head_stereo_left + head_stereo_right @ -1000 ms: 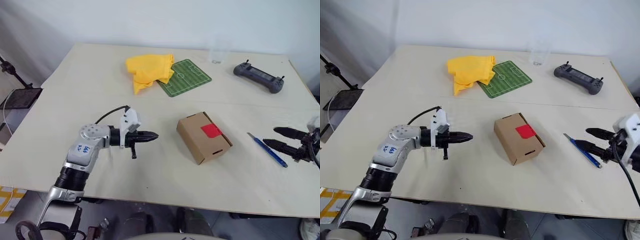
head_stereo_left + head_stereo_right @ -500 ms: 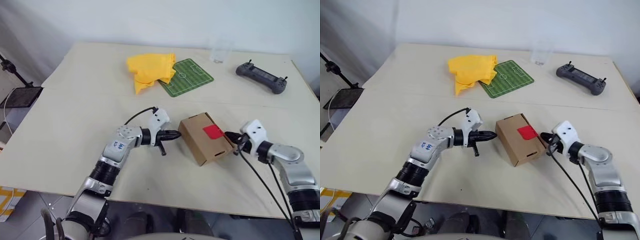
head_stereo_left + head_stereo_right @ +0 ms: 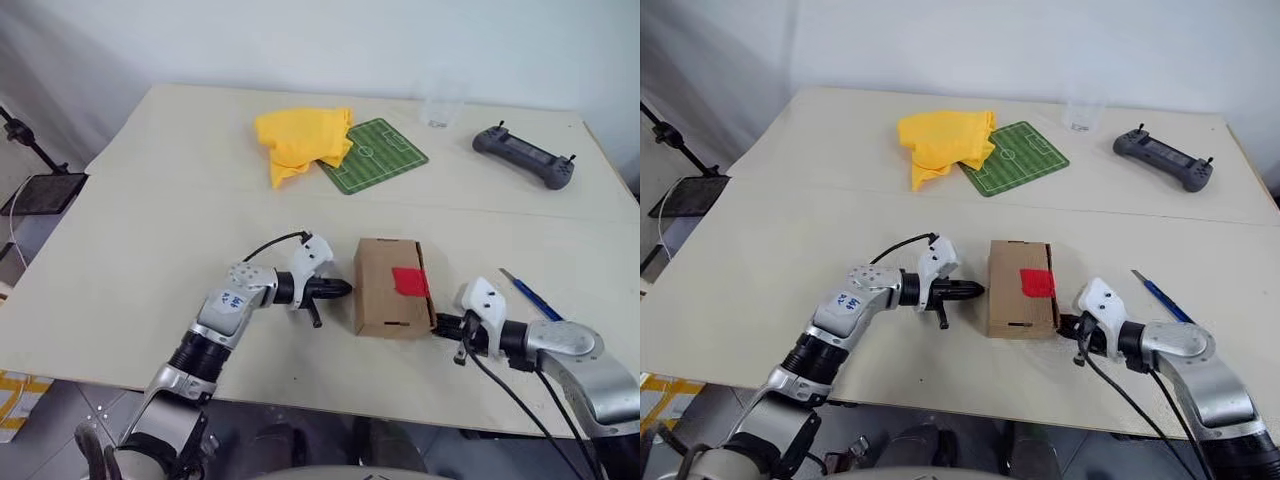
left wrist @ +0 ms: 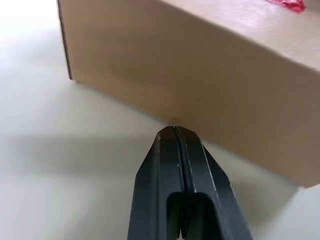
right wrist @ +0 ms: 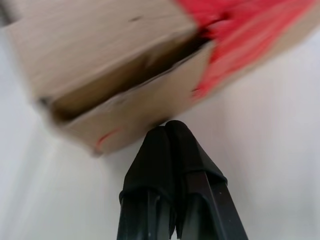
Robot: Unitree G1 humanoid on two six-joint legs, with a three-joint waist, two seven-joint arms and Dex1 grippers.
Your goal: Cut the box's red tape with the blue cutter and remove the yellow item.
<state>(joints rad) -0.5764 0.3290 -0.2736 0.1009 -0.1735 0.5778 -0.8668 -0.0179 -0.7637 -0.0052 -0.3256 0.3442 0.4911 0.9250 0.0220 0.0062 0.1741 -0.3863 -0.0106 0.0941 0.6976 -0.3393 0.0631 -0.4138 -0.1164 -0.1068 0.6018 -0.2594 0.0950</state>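
The brown box (image 3: 385, 290) lies square to me near the table's front, with the red tape (image 3: 409, 281) on its lid by the right edge. My left gripper (image 3: 345, 290) is shut, and its tip (image 4: 173, 132) is at the box's left side wall. At the box's front right corner my right gripper (image 3: 438, 325) is also shut and empty, with its tip (image 5: 167, 127) right at the cardboard. The blue cutter (image 3: 530, 293) lies on the table to the right of the box, untouched. The yellow item is in plain view.
A yellow cloth (image 3: 300, 143) and a green pitch-patterned mat (image 3: 372, 154) lie at the back middle. A clear glass (image 3: 440, 105) and a grey controller (image 3: 522, 155) sit at the back right. The table's front edge (image 3: 330, 405) runs close below the box.
The right gripper left the cutter, shut, and swung left to the box. The left gripper came up to the box's left side. The box has turned from skewed to square.
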